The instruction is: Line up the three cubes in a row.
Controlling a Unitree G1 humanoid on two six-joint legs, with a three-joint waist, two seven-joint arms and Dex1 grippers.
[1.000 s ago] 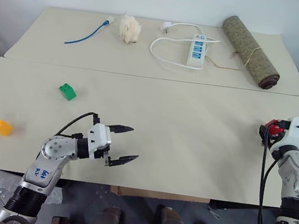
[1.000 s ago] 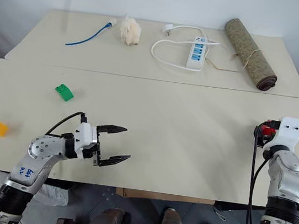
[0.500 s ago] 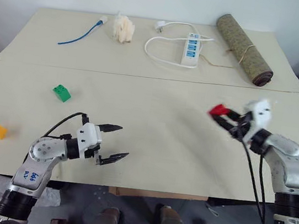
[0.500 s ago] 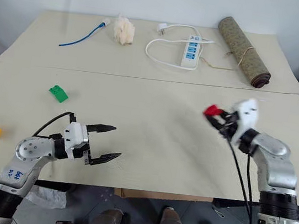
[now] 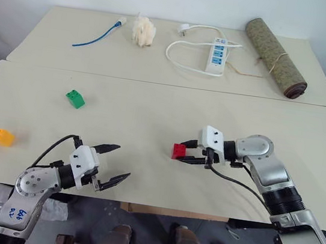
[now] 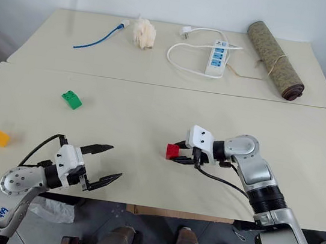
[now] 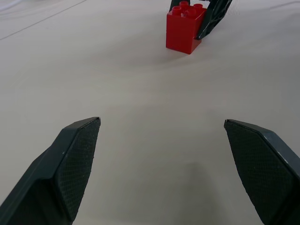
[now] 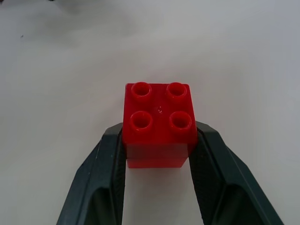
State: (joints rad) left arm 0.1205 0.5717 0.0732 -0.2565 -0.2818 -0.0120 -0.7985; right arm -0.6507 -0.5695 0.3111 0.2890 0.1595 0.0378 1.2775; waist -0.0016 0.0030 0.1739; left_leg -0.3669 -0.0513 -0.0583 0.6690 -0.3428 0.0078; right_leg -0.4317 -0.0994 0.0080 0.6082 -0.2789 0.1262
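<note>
— Near the middle of the near tabletop (image 5: 152, 114), toward its front edge, what is being held?
— The red cube (image 5: 179, 151) is being clamped between the two black fingers of the right gripper (image 5: 187, 156), studs up; from the right wrist view its sides are being pressed by both pads (image 8: 112, 159). Whether it is being rested on the surface or held just above it cannot be told.
— And the left gripper (image 5: 116, 163)?
— It is being held with its fingers spread wide and nothing between them, close to the front edge, toward the left corner. The red cube is being faced by it from well apart.
— Where are the other cubes being kept?
— The green cube (image 5: 74, 98) is lying in the left half, nearer the back edge. The yellow-orange cube (image 5: 0, 136) is lying near the left edge, closer to the front. Both are well apart from each other and from the red one.
</note>
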